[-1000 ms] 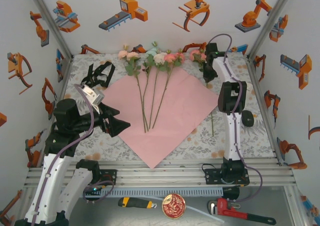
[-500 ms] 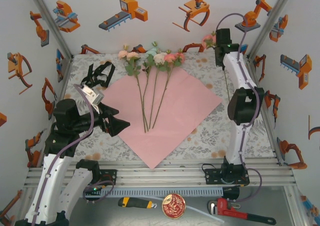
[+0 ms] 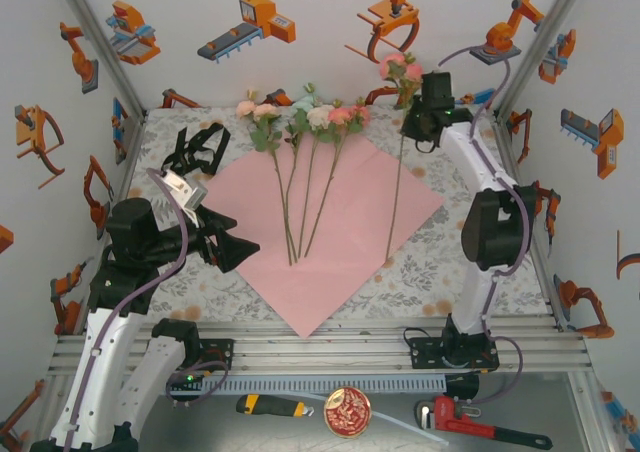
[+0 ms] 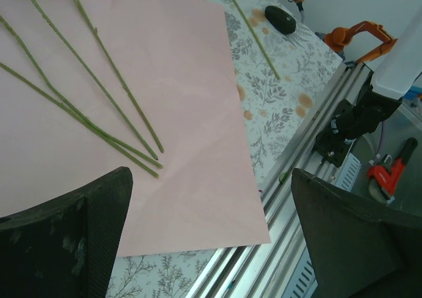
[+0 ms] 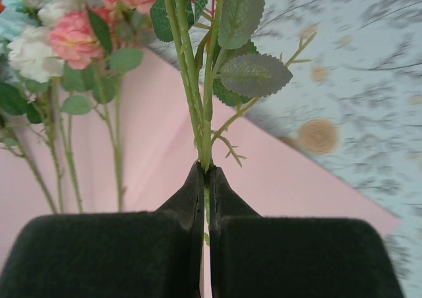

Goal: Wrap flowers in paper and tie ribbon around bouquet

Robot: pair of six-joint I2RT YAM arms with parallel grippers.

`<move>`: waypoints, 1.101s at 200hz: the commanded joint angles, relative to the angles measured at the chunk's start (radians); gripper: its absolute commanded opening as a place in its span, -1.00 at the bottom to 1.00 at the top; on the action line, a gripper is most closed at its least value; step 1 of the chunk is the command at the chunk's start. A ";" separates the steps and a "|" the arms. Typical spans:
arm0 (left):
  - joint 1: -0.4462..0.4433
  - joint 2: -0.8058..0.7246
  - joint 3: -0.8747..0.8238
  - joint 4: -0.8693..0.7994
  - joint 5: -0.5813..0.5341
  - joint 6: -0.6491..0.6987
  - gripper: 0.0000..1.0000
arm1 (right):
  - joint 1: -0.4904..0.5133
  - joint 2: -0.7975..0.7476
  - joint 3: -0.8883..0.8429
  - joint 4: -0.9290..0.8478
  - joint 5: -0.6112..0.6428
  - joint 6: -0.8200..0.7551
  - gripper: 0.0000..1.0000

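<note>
Flowers [image 3: 318,118] overhang the paper [image 3: 352,217]; right fingers [image 5: 132,245] pinch one stem [image 5: 202,123] aloft, left fingers [image 4: 66,238] wide.

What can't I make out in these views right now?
Held flower: stem below the right fingers, right wrist view, hidden by the fingers.
Its lower tip, top view: too thin to tell whether it touches the paper.
Laid flowers: blooms cut off by the top edge, left wrist view.
Ribbon, top view: black tangle, ends untraceable.
Small black object, left wrist view: too small to identify.
</note>
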 commanded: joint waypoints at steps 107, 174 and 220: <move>0.008 -0.010 0.000 -0.018 0.003 0.028 0.94 | 0.191 0.324 0.004 0.247 0.014 0.461 -0.99; 0.011 -0.005 0.002 -0.019 0.005 0.028 0.94 | 0.198 0.328 -0.001 0.240 -0.072 0.469 -0.64; 0.010 -0.003 -0.001 -0.021 0.001 0.029 0.94 | 0.190 0.220 -0.046 0.253 -0.097 0.385 -0.32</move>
